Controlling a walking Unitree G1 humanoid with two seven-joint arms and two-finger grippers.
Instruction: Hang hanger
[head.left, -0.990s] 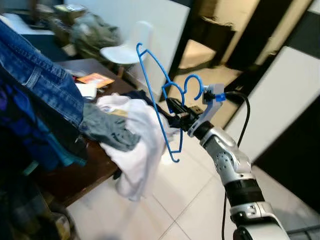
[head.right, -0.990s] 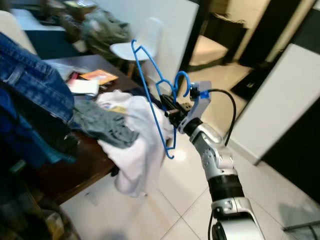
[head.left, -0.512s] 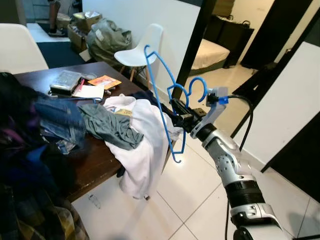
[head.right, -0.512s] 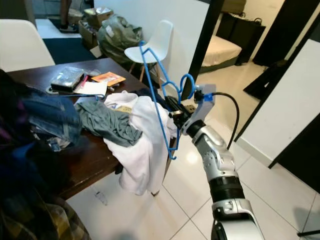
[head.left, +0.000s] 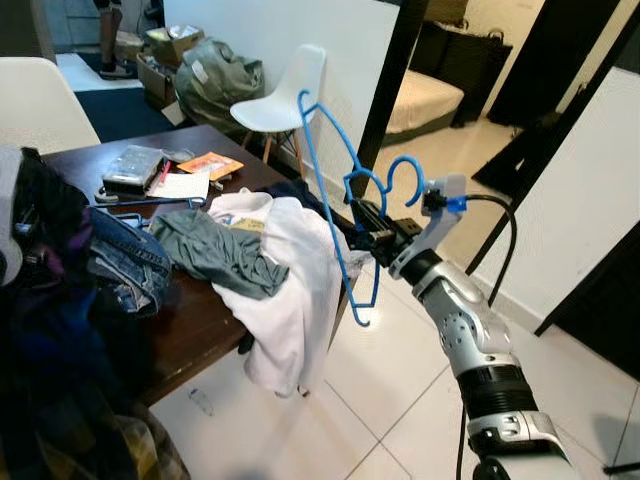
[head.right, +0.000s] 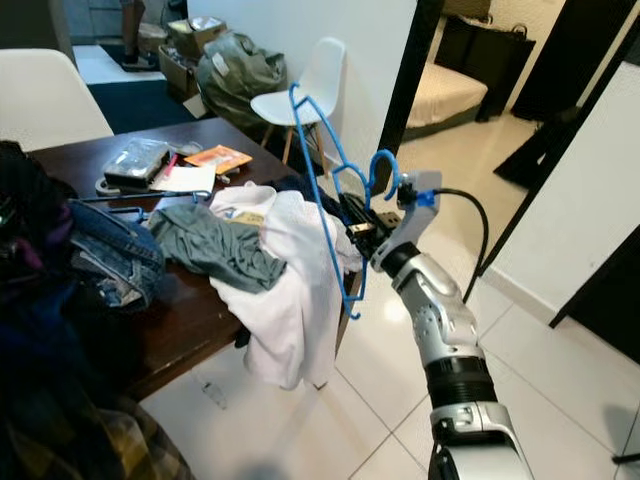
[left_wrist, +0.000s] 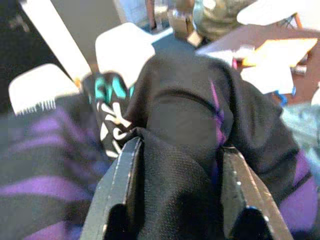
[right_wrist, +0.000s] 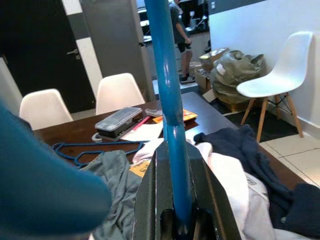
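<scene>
Jeans dropped; right tool grips hanger.

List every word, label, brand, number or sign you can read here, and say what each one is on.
None can be read.
Black garment held in the left end effector: teal and white print, too blurred to read.
Orange booklet on the table: print too small to read.
Patch on the white garment: too small to read.
Blue hanger in the right end effector: no marking seen.
</scene>
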